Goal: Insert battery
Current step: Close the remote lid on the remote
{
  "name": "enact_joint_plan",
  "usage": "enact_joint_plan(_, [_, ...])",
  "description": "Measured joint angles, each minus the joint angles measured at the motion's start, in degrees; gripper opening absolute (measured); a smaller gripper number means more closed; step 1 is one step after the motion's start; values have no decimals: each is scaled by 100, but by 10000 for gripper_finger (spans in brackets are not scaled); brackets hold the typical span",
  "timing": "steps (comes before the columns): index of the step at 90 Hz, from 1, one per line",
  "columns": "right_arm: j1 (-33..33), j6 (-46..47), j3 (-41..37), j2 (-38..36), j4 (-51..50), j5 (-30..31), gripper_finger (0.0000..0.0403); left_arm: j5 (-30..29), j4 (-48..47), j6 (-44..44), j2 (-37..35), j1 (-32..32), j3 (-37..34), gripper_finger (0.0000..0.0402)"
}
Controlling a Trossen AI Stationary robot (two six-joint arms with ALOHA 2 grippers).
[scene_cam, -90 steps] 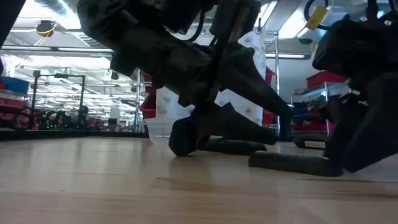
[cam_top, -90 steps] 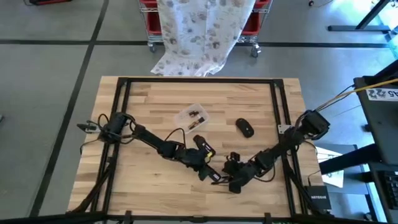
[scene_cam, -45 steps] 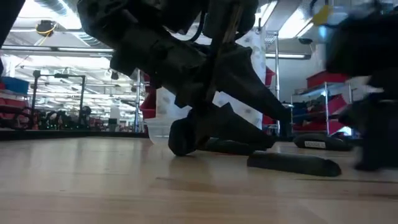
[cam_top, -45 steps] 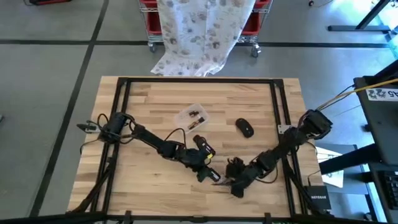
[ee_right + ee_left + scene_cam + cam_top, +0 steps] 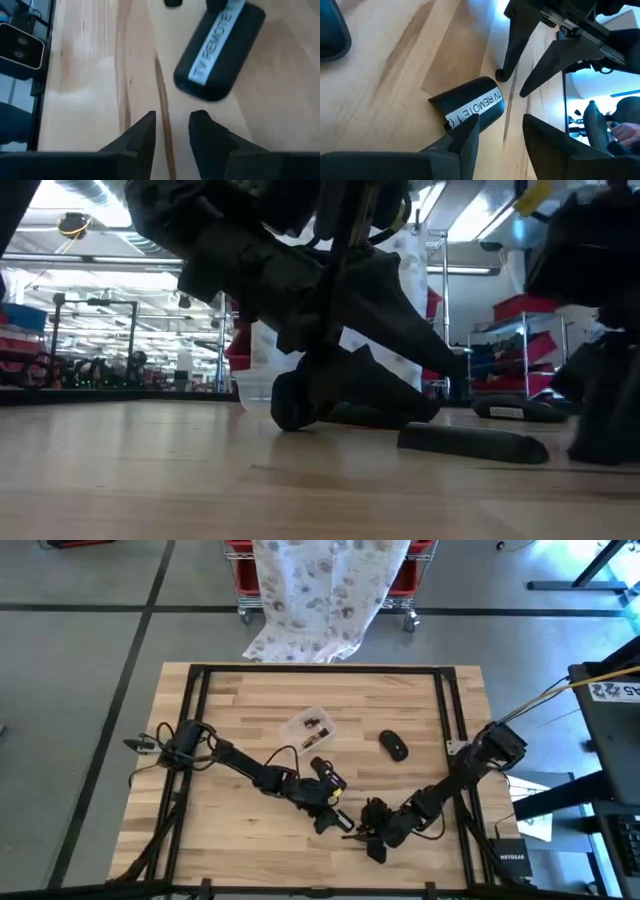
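Table (image 5: 240, 710) of pale wood planks is carrying a black frame (image 5: 320, 670) along its rim and is standing on a grey floor (image 5: 90, 620). Patterned cloth (image 5: 320, 590) is hanging over a red cart (image 5: 240, 560) beyond the far edge; shelving and red bins are showing in the room behind in the low view.

Left jaws (image 5: 335, 823) are resting low over the near middle of the table, parted by a narrow gap and gripping nothing; black remote (image 5: 470, 107), lettered "TV REMOTE", is lying flat on the wood just ahead of their tips. Right jaws (image 5: 372, 836) are sitting just beside the left ones, also slightly parted and empty, with the same remote lying just ahead of them in the right wrist view.

Computer mouse (image 5: 393, 745) is lying well beyond both jaws, towards the right frame rail. Clear tub (image 5: 310, 726) with small dark items is lying well beyond the left jaws, nearer the table's middle; whether these are the batteries cannot be told. No battery is showing in either jaws.

Bare wood is lying open to the left of the left jaws and across the far half of the table. Near edge is sitting close behind both jaws.
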Motion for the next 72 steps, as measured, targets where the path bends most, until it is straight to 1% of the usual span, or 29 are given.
enact_joint_plan(19, [-258,-347,-3,10,69,57,71,84,297,-202,183,-23,11,133])
enact_joint_plan(36, [-329,-353,-6,18,63,243,55,99,289,-35,172,-37,9,133])
enact_joint_plan(41, [-329,-349,-6,18,38,270,51,179,275,48,172,-13,7,133])
enact_joint_plan(46, [-333,-347,-6,18,28,285,47,388,213,166,136,45,2,133])
enact_joint_plan(53, [-329,-322,-8,18,23,296,43,728,-59,163,-7,179,17,133])
enact_joint_plan(61, [-329,-296,-8,18,19,297,40,955,-509,302,-288,339,18,133])
enact_joint_plan(67, [-327,-291,-8,15,19,293,40,929,-906,400,-523,426,-24,133])
enact_joint_plan(72, [-327,-285,-9,15,18,292,40,698,-1238,446,-686,463,-24,133])
